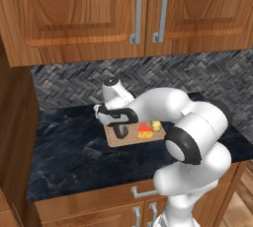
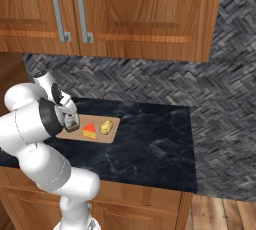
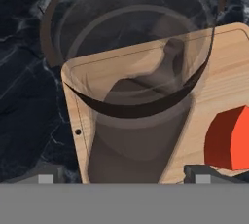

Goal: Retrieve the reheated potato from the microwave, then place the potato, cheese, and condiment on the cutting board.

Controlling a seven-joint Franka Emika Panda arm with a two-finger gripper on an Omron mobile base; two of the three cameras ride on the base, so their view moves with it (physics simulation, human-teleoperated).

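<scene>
Now the pincer (image 3: 124,178) is hanging right over the bottle (image 2: 71,121), its jaws standing wide with a tip on either side and neither tip visibly touching it. Directly under the pincer, the bottle is standing upright on the board (image 2: 112,133), at the end nearest the arm. Just beside the pincer the cheese (image 2: 89,131) is lying on the board, with the potato (image 2: 105,127) sitting just beyond it. Below it all, the dark worktop (image 2: 150,139) is carrying the board.

Base views flank arm, share cutting board (image 1: 129,137); hand view close.
</scene>
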